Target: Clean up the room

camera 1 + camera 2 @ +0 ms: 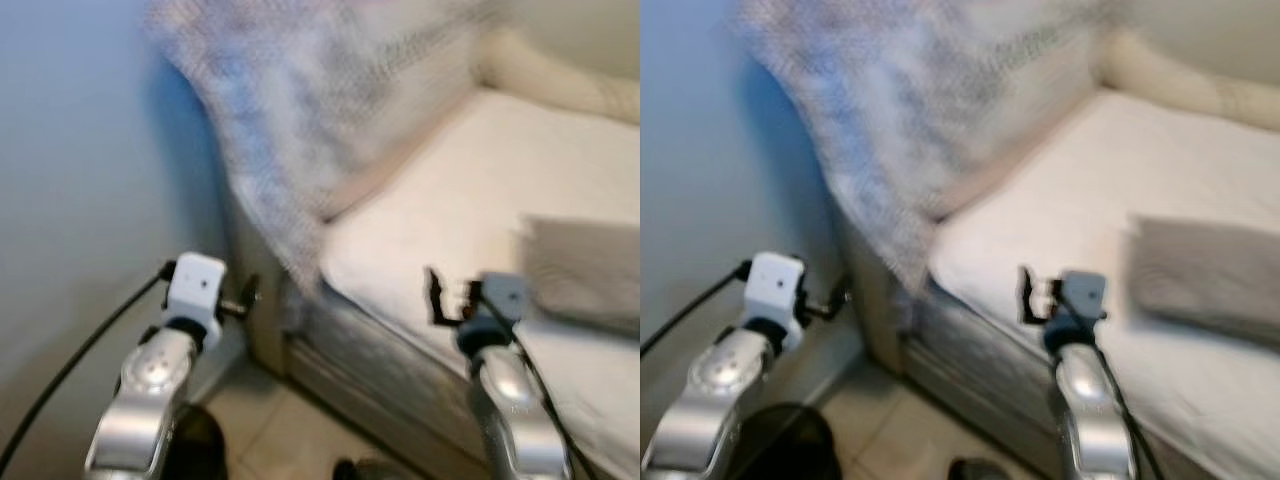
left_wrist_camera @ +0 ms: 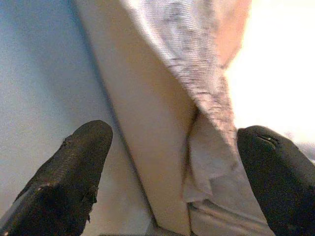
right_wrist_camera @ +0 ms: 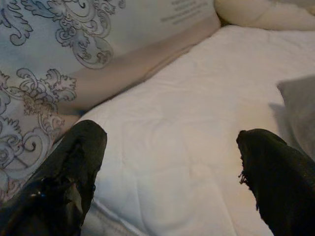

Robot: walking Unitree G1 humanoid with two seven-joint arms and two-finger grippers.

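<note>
One soft blanket (image 1: 300, 110) with curly grey swirls hangs over the end of the bed (image 1: 470, 200), which has a puffy white cover. The left claw (image 2: 172, 167) is open and points at the blanket's hanging corner, close to it. The right claw (image 3: 167, 177) is open over the white cover, with one grey pillow (image 1: 585, 270) lying near it on the right.

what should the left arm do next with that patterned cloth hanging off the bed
Probably ease the left end effector forward and close on the hanging edge of the grey patterned cloth. Its fingers are open, and the edge droops between them over the white mattress corner.
</note>
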